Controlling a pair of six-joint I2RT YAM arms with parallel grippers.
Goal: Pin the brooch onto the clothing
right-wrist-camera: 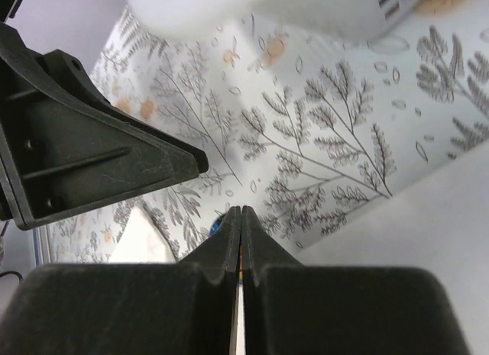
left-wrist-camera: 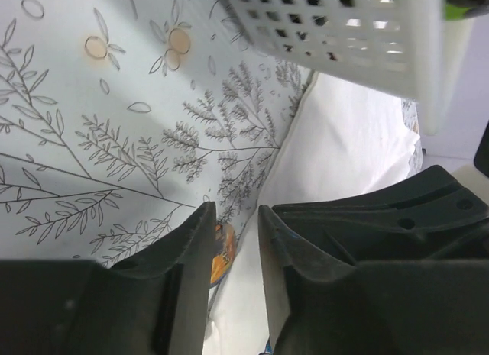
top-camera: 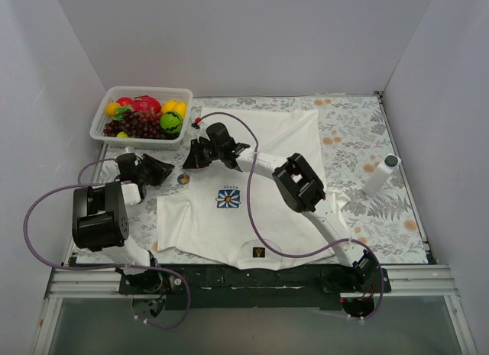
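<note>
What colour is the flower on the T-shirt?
Blue and white: the flower emblem on the white T-shirt shows best in the top external view.

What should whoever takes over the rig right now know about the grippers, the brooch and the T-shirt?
Left gripper: slightly open, empty, aimed at the brooch just beyond its fingertips.
Right gripper: shut, close beside the left one; nothing visibly held.
Brooch: lies at the edge of the T-shirt sleeve, not pinned.
T-shirt: spread flat, flower emblem facing up.
Done: nothing yet.
Left: grasp the brooch, then pin it onto the T-shirt.
</note>
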